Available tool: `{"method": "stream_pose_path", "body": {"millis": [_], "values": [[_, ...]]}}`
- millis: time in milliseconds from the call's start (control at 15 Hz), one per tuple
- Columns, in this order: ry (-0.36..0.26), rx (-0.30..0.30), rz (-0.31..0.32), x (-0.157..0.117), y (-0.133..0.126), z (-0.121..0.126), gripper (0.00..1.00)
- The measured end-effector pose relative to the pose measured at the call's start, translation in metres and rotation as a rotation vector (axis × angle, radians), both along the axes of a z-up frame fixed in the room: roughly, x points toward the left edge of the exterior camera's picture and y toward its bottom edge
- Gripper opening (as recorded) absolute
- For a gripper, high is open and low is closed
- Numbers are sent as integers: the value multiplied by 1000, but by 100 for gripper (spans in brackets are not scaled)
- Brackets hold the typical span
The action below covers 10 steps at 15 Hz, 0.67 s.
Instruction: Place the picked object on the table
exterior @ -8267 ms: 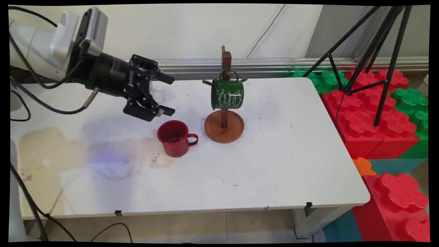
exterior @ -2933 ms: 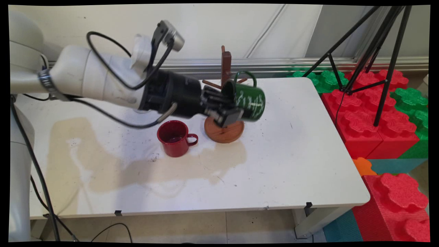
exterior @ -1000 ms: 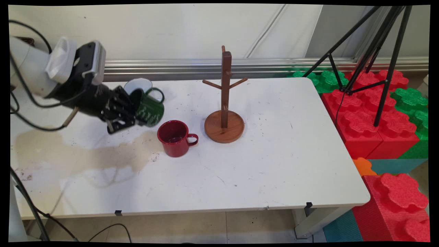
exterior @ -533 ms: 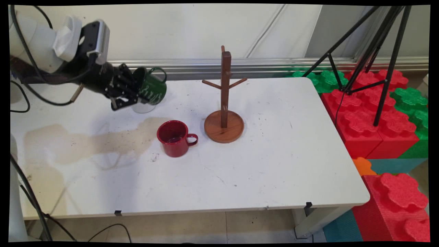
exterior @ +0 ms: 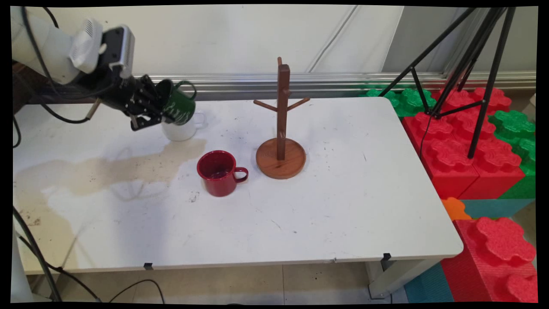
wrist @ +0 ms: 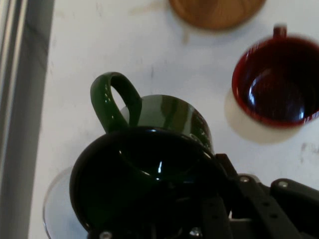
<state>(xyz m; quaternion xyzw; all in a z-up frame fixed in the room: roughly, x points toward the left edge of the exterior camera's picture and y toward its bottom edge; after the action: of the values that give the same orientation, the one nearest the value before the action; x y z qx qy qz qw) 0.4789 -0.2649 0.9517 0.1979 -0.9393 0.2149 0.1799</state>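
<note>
The hand is closed on the rim of a green mug, one finger inside the mouth and the other outside the wall, and it holds the mug off the worktop at the far left, tilted with its mouth toward the arm and its handle up and toward the wall. In the hand view the green mug fills the lower middle, its dark interior facing the camera and its looped handle standing up at the upper left, with the black linkage of the hand rising against its rim from the bottom edge. Directly beneath the held mug stands a white mug, upright on the worktop, its handle to the right; whether the two mugs touch cannot be told. Nearer the camera and to the right sits a red mug, upright, handle pointing right, well apart from the hand. Just beside it on the right stands a wooden mug tree on a round base, its pegs bare. The arm's tan shadow spreads over the left part of the worktop. Off the right end lie red and green foam blocks and a black tripod.
</note>
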Motion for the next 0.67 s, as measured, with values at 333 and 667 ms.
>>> {"method": "stream_pose_path", "body": {"millis": [333, 667], "values": [[-66, 89, 21, 3, -15, -27, 0], [-111, 171, 44, 7, -17, -52, 0]]}}
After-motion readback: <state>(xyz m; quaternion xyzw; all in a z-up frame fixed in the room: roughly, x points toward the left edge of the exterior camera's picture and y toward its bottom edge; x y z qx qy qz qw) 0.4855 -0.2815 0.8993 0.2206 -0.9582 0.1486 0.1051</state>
